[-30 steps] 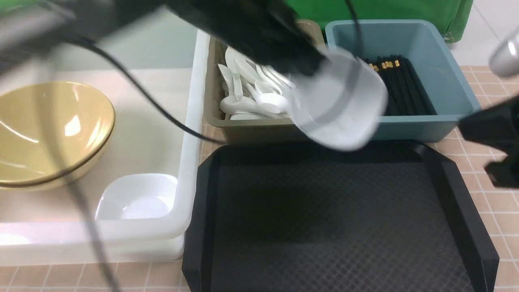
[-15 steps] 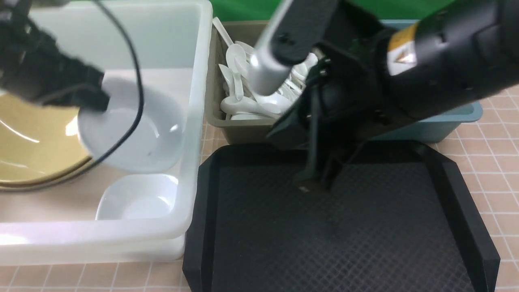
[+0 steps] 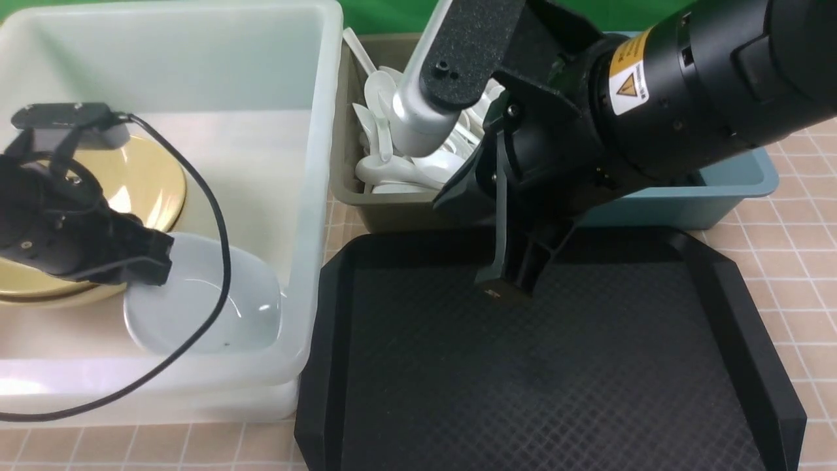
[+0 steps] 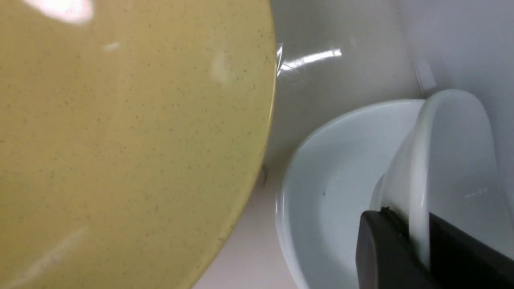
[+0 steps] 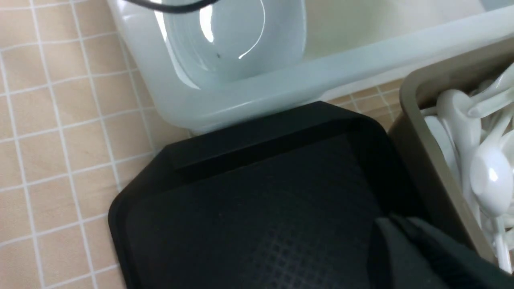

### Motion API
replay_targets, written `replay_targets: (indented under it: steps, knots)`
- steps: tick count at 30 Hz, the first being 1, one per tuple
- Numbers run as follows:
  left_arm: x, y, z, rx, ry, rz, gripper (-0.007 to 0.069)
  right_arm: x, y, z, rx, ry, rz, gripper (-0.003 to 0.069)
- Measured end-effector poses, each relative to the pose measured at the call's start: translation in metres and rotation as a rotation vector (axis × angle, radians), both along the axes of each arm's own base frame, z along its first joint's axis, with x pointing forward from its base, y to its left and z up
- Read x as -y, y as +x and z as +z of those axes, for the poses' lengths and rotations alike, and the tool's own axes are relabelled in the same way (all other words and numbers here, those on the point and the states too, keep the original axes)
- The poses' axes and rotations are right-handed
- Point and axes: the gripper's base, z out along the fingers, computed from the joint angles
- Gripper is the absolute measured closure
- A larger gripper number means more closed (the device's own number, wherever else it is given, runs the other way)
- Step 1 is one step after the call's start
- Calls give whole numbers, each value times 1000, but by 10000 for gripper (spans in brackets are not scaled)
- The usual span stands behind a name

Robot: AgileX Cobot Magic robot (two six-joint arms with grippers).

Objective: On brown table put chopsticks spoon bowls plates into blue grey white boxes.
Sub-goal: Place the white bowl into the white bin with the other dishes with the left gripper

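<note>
My left gripper (image 3: 155, 260) is inside the white box (image 3: 314, 196), shut on the rim of a white bowl (image 3: 209, 307). In the left wrist view the jaws (image 4: 417, 228) pinch that bowl's rim (image 4: 449, 160), and it rests tilted inside a second white bowl (image 4: 325, 200). A yellow bowl (image 3: 140, 176) lies beside them and also shows in the left wrist view (image 4: 120, 140). My right gripper (image 3: 500, 288) is shut and empty, high over the black tray (image 3: 523, 379). White spoons (image 3: 386, 167) fill the grey box (image 3: 392, 212). The blue box (image 3: 719, 193) is mostly hidden by my right arm; chopsticks are hidden.
The black tray's raised rim (image 5: 249, 132) abuts the white box (image 5: 281, 90) and the grey box (image 5: 417, 140). My right arm's big black body hangs over the grey and blue boxes. A black cable (image 3: 216, 216) loops over the white box's front wall. Tiled brown table (image 3: 798, 261) lies at the right.
My left gripper has carried the white bowl down and toward the front of the white box, onto the other white bowl. My right arm has moved sideways over the tray.
</note>
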Motion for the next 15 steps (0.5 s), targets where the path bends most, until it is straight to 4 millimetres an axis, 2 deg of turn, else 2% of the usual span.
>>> replay_targets:
  steps: [6,11,15]
  knots:
    - [-1,12,-22,-52,-10,-4,612,0,0,0,6,-2,-1,617]
    - [-2,19,-35,-72,-5,-21,544,0,0,0,6,-3,-1,615]
    - [-2,20,-33,-51,12,-50,382,0,1,0,8,-4,-1,614]
